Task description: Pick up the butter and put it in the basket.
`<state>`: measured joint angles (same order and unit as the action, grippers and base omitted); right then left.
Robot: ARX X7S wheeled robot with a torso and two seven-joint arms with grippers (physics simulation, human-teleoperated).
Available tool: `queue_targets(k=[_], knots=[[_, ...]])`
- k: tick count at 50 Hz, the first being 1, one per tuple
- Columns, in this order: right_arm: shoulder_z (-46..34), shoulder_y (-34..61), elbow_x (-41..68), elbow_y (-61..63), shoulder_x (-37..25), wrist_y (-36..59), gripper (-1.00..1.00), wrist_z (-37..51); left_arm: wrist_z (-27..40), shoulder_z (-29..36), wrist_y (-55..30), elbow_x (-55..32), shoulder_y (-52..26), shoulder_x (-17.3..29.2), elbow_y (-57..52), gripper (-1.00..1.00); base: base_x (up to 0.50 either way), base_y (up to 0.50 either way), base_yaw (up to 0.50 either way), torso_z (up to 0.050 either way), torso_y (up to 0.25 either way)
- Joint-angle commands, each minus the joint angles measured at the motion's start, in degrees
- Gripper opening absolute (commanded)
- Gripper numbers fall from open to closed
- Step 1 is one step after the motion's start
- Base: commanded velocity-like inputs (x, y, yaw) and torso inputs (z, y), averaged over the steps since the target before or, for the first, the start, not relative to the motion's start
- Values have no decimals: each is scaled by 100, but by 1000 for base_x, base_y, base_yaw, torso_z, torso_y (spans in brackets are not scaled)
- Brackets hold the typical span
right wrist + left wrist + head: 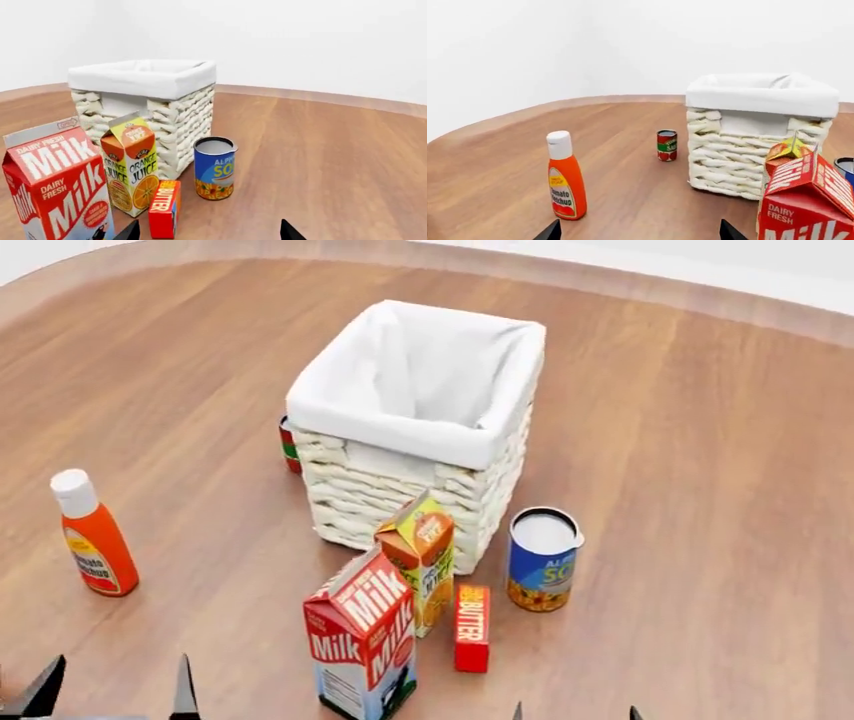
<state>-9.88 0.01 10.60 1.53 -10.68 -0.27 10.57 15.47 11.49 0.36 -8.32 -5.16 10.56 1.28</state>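
From the left wrist, left gripper (639,231) fingertips stand apart; bottle (566,177) reads "Tomato Ketchup", carton (804,210) "DAIRY FRESH Milk"; butter hidden.

Seen from the head, butter (471,627) lies on the table (721,420), just beside the juice carton (424,558) and near the basket (414,430).

At the right wrist, right gripper (208,231) is spread, empty. Approach from the butter's free side, avoiding the "ORANGE JUICE" carton and "ALPH… SO…" can (215,169); label reads "BUTTER".
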Motion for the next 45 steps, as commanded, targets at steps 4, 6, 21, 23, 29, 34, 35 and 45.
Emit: queue_targets(k=[4, 6, 21, 23, 29, 34, 35, 45], knots=[[106, -89, -115, 122, 97, -50, 100, -20, 209, -671, -1376, -633, -135, -21, -1254, 100, 467, 179, 0, 0, 0], [94, -93, -116, 145, 96, -32, 100, -3, 258, -698, -1449, -655, -138, -5, -1343, 100, 467, 179, 0, 0, 0], [87, -145, -142, 236, 80, -54, 100, 178, 307, -671, -1489, -714, -90, 68, -1475, 100, 299, 114, 0, 0, 0], [79, -152, -137, 264, 72, -53, 100, 186, 308, -660, -1486, -719, -83, 72, -1471, 100, 0, 0, 0, 0, 0], [57, -154, -103, 283, 50, -43, 100, 189, 332, -658, -1525, -760, -87, 90, -1506, 100, 0, 0, 0, 0, 0], [34, -124, -75, 259, 38, -18, 100, 189, 341, -640, -1502, -765, -92, 96, -1484, 100, 0, 0, 0, 0, 0], [36, -123, -60, 263, 36, -13, 100, 189, 343, -635, -1492, -762, -94, 97, -1475, 100, 0, 0, 0, 0, 0], [-15, -130, -121, 275, 14, -150, 100, 245, 407, -640, -1483, -772, -123, 121, -1500, 100, 114, 44, 0, 0, -33]])
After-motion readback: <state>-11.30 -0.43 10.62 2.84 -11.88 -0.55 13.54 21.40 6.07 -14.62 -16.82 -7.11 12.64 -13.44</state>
